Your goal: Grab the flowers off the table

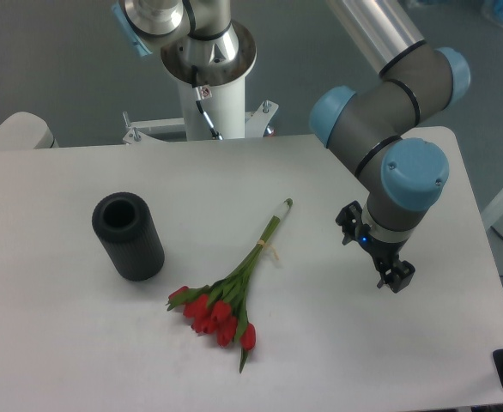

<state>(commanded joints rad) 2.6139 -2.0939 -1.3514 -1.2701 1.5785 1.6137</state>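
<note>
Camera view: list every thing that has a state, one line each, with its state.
flowers: lying flat on the table, not held, red heads toward the near edge.
black cylinder: upright, open end up, apart from the flowers.
pincer: above the table to the right of the flowers, holding nothing; open.
table: bearing both items.

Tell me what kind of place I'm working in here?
Likely a robotics lab: a bare white table with a pedestal-mounted arm, staged with only the flowers and a black cylinder. The gripper hangs beside them.
</note>
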